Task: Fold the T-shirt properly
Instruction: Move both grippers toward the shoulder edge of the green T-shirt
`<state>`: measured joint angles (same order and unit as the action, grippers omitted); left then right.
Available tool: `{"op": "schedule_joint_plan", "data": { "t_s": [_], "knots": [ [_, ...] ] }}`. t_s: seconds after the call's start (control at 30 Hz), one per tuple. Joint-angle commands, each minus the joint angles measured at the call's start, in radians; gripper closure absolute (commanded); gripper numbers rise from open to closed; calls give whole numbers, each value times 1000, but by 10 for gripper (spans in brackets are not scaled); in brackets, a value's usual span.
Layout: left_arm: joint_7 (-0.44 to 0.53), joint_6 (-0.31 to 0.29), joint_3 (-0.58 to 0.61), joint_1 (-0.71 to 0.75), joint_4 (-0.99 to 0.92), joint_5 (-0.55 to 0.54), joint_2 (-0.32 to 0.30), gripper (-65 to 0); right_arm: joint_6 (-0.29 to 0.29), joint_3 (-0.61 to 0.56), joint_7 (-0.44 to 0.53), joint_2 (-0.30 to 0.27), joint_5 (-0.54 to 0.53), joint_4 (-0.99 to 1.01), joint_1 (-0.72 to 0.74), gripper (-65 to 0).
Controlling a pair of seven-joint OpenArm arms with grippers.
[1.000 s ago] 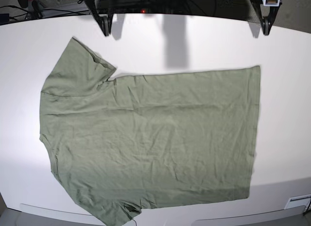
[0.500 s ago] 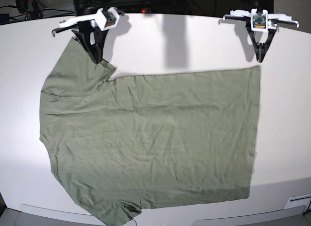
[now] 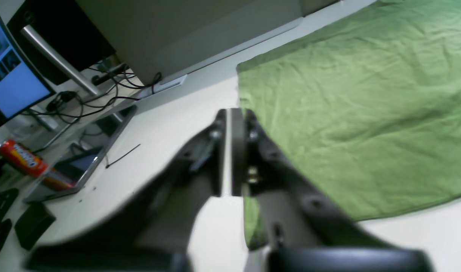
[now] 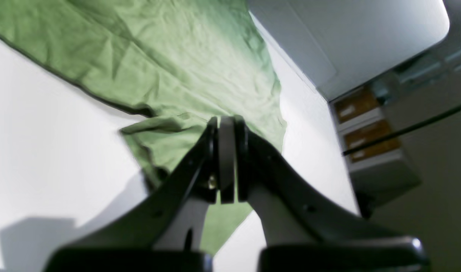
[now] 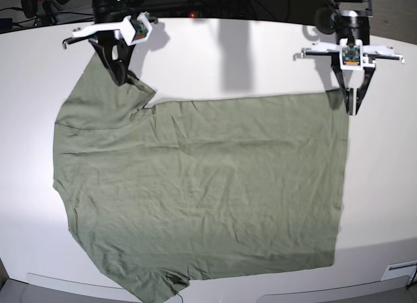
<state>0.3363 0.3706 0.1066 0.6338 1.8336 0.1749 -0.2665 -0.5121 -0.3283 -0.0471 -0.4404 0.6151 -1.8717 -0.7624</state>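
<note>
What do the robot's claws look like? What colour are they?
Each claw is black, made of two long fingers that narrow to a point like a beak. In the base view, the left claw and the right claw each hang from a white crossbar that sticks out sideways like little wings, with a small greenish square part in the middle. Up close, the fingers show small screws.

White table [image 5: 260, 55], lit monitor [image 3: 7, 75], tangled cables [image 3: 113, 81], cardboard boxes [image 4: 361, 121]

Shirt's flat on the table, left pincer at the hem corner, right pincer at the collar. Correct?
Not quite: the right pincer is at the sleeve, not the collar, as the base view shows. The T-shirt does lie flat on the table, with the left pincer at the hem corner.
</note>
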Motion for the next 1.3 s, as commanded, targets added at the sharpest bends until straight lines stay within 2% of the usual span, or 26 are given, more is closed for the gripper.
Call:
{"op": "schedule_joint_plan", "data": {
  "t_s": [0.0, 0.07, 0.13, 0.23, 0.3, 0.47, 0.6, 0.7, 0.8, 0.87, 0.93, 1.0, 1.07, 1.1, 1.17, 1.2, 1.27],
  "knots": [
    [30, -6, -1, -3, 16, 6, -16, -112, -20, 2, 15, 13, 14, -17, -5, -40],
    [29, -26, -1, -8, 16, -2, -45, -146, -21, 2, 16, 52, 14, -17, -3, -114],
    [29, -27, -1, -8, 16, -2, -76, -147, -31, 2, 17, 91, 14, -17, 0, -189],
    [4, -27, -1, -8, 16, 13, -114, -147, -89, 2, 30, 146, 16, -17, 3, -272],
    [-31, -50, -1, -8, 16, 64, -147, -147, -122, 1, 51, 179, 54, -17, 2, -278],
    [-109, -185, -1, -8, 16, 246, -246, -146, -143, 0, 50, 196, 198, -17, 0, -278],
    [-107, -193, -1, -18, 16, 300, -303, -146, -143, 0, 41, 196, 200, -17, 0, -278],
    [-100, -192, -1, -47, 16, 264, -334, -146, -143, 0, -64, 196, 200, -17, 0, -278],
    [-105, -181, -1, -61, 16, 130, -332, -146, -143, 0, -152, 196, 200, -17, 0, -278],
    [-104, -160, -1, -58, 16, 55, -308, -146, -143, 0, -164, 196, 200, -17, 0, -277],
    [-105, -119, -1, -58, 16, 34, -271, -146, -141, 0, -184, 196, 200, -17, -1, -277],
    [-117, -98, -1, -59, 16, 31, -247, -146, -100, 0, -231, 196, 200, -17, 0, -276],
    [-231, -120, -1, -71, 16, 96, -248, -146, 19, 0, -286, 196, 200, -17, 0, -276],
    [-311, -153, -1, -87, 16, 161, -254, -146, 94, 0, -312, 189, 200, -17, 0, -276],
    [-414, -278, -1, -127, 16, 278, -276, -146, 216, 0, -348, 159, 200, -17, 0, -276],
    [-448, -340, -1, -148, 16, 309, -293, -146, 261, 0, -351, 140, 200, -17, 0, -276],
    [-512, -421, -1, -189, 16, 315, -329, -146, 317, 0, -364, 95, 200, -17, -5, -276]
  ]
}}
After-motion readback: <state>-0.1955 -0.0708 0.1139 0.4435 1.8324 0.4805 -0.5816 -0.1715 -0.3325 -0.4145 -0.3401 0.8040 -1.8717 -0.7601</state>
